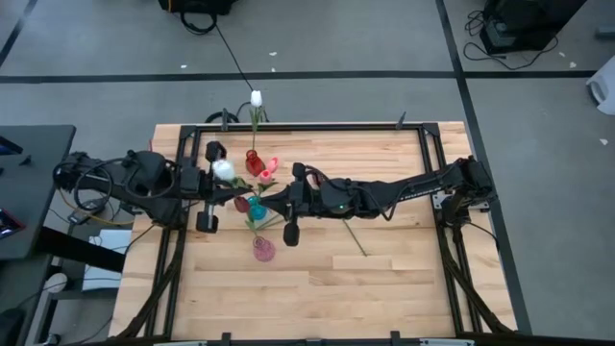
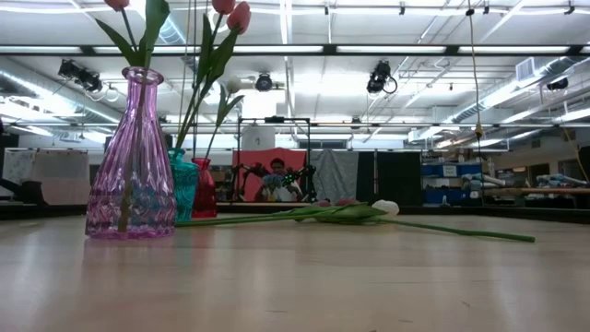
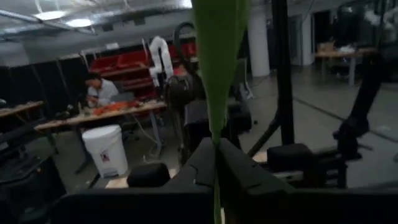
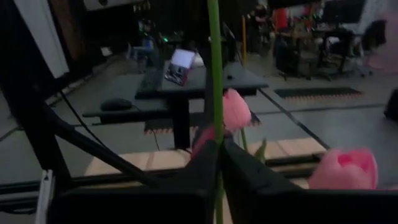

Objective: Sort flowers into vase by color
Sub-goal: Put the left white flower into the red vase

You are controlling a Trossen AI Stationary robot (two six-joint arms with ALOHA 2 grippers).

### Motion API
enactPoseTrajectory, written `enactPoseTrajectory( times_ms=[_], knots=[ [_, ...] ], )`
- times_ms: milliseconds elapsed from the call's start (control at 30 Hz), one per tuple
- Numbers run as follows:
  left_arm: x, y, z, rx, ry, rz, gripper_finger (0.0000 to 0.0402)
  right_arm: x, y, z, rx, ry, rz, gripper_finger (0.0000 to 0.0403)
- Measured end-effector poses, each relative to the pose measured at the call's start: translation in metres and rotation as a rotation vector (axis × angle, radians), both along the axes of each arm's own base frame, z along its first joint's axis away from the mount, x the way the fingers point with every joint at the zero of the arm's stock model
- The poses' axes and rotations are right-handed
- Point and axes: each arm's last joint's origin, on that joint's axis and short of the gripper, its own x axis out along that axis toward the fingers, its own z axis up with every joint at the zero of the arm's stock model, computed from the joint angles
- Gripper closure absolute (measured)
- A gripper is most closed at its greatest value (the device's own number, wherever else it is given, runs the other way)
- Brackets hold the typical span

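Note:
Three vases stand mid-table: red (image 1: pixel 253 161), teal (image 1: pixel 257 209) and pink (image 1: pixel 263 250), with pink flowers (image 1: pixel 269 168) and a white flower (image 1: pixel 256 98) rising from them. My left gripper (image 1: pixel 233 187) and my right gripper (image 1: pixel 267 203) face each other, level, above the vases. Each is shut on an upright green stem; I cannot tell whether it is the same flower. A white flower head (image 1: pixel 223 170) shows over the left gripper. More flowers (image 2: pixel 341 212) lie flat on the table. My left gripper pinches a green stem (image 3: pixel 215 134) between its two fingers, just under a broad leaf (image 3: pixel 217 50). The fingers come in level from the table's left and lie across the upright stem. My right gripper pinches a thin green stem (image 4: pixel 216 127) between its two fingers. It comes in level from the table's right, across the stem, which stands upright and runs on above the fingers.
A black frame (image 1: pixel 423 144) borders the wooden table. A loose stem (image 1: pixel 356 238) lies right of the pink vase. The near half of the table (image 1: pixel 317 298) is bare wood. A person sits at a bench in the room behind (image 3: pixel 99 90).

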Motion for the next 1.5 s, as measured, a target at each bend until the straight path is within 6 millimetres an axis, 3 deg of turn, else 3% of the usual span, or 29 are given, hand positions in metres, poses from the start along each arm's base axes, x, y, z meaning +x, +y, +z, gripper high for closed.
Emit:
enactPoseTrajectory(
  times_ms=[100, 267, 367, 833, 1033, 1167, 1300, 1500],
  knots=[
    [-0.007, 0.011, 0.005, 0.025, 0.037, 0.017, 0.0396, -0.006, 0.000, 0.001, -0.005, 0.052, -0.025, 0.0335],
    [-0.028, 0.036, 0.009, 0.002, 0.038, 0.061, 0.0399, -0.033, 0.003, 0.027, 0.019, 0.078, -0.025, 0.0274],
    [-0.039, 0.047, 0.012, -0.015, 0.016, 0.090, 0.0399, -0.046, 0.009, 0.030, -0.005, 0.132, -0.072, 0.0253],
    [-0.048, 0.079, 0.023, -0.072, 0.085, 0.208, 0.0401, -0.092, 0.028, 0.022, -0.026, 0.353, -0.387, 0.0244],
    [-0.027, 0.100, 0.008, -0.114, 0.184, 0.214, 0.0401, -0.104, 0.016, -0.004, 0.037, 0.449, -0.418, 0.0245],
    [-0.024, 0.112, -0.001, -0.104, 0.160, 0.262, 0.0401, -0.115, 0.004, -0.026, 0.096, 0.469, -0.455, 0.0245],
    [-0.027, 0.129, -0.011, -0.109, 0.153, 0.336, 0.0401, -0.125, -0.003, -0.043, 0.153, 0.414, -0.465, 0.0245],
    [-0.029, 0.148, -0.034, -0.221, 0.131, 0.296, 0.0401, -0.139, -0.007, -0.064, 0.199, 0.292, -0.435, 0.0245]
  ],
)
